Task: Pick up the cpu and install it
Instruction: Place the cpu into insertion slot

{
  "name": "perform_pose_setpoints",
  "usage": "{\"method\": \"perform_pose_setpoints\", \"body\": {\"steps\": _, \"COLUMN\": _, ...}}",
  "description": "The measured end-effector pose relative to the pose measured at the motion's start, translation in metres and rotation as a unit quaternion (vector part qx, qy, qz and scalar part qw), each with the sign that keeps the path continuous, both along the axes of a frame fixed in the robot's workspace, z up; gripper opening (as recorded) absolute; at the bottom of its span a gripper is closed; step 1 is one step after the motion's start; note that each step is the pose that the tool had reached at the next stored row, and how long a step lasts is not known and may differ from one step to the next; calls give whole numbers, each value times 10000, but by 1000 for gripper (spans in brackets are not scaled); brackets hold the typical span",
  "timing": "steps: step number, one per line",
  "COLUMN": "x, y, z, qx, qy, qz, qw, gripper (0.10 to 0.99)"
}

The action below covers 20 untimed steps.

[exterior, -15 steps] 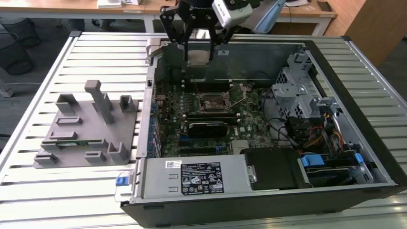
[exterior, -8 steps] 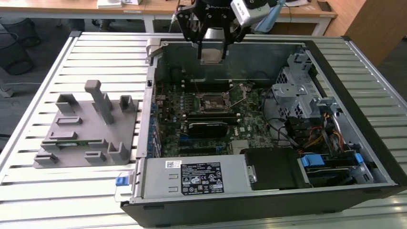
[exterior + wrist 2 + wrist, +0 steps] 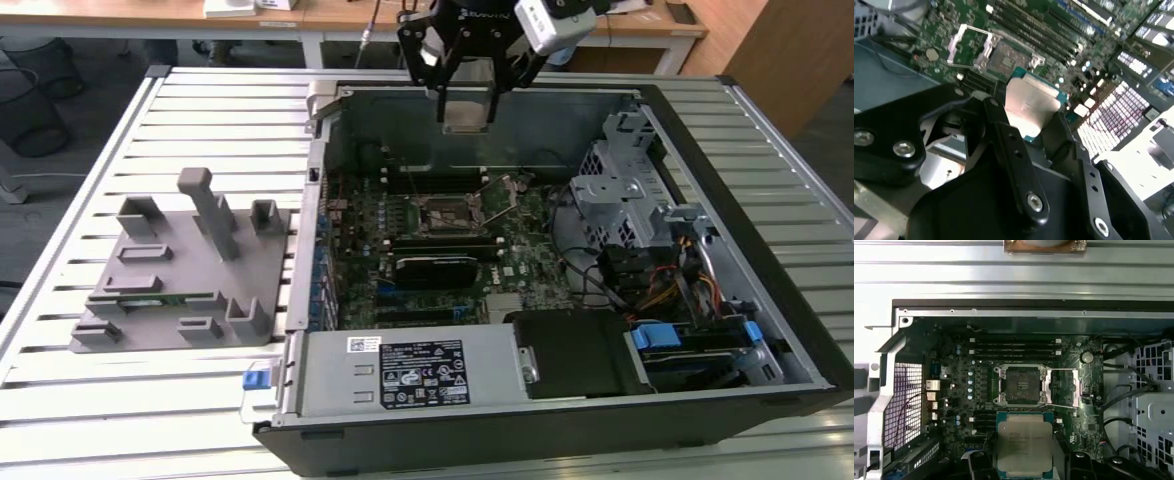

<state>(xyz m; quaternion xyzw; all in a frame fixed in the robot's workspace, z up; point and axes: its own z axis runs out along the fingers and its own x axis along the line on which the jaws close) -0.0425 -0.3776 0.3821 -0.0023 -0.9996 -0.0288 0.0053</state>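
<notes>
High over computer case (image 3: pixel 534 440), fingers (image 3: pixel 1006 140) clamped on cpu (image 3: pixel 1024 445); one cpu edge cut off in first wrist view.

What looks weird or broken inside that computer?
Nothing looks broken. The socket sits empty with its metal frame flipped open beside it, and the cpu is held up in the end effector.
</notes>
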Motion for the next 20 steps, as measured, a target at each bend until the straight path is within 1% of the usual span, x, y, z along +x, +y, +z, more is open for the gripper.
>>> {"method": "perform_pose_setpoints", "body": {"steps": 4, "x": 7, "y": 0, "z": 0, "qx": -4, "qy": 0, "qz": -28, "qw": 10000, "gripper": 533}}
{"method": "perform_pose_setpoints", "body": {"steps": 7, "x": 8, "y": 1, "z": -1, "qx": -4, "qy": 0, "qz": -244, "qw": 9997, "gripper": 533}}
{"method": "perform_pose_setpoints", "body": {"steps": 10, "x": 8, "y": 1, "z": -1, "qx": -6, "qy": 0, "qz": -514, "qw": 9987, "gripper": 533}}
{"method": "perform_pose_setpoints", "body": {"steps": 12, "x": 8, "y": 1, "z": -3, "qx": -5, "qy": 0, "qz": -700, "qw": 9975, "gripper": 533}}
{"method": "perform_pose_setpoints", "body": {"steps": 15, "x": 8, "y": 0, "z": -5, "qx": -6, "qy": 1, "qz": -971, "qw": 9953, "gripper": 533}}
{"method": "perform_pose_setpoints", "body": {"steps": 18, "x": 8, "y": 1, "z": -8, "qx": -6, "qy": 1, "qz": -1240, "qw": 9923, "gripper": 533}}
{"method": "perform_pose_setpoints", "body": {"steps": 20, "x": 8, "y": 1, "z": -11, "qx": -6, "qy": 1, "qz": -1421, "qw": 9899, "gripper": 533}}
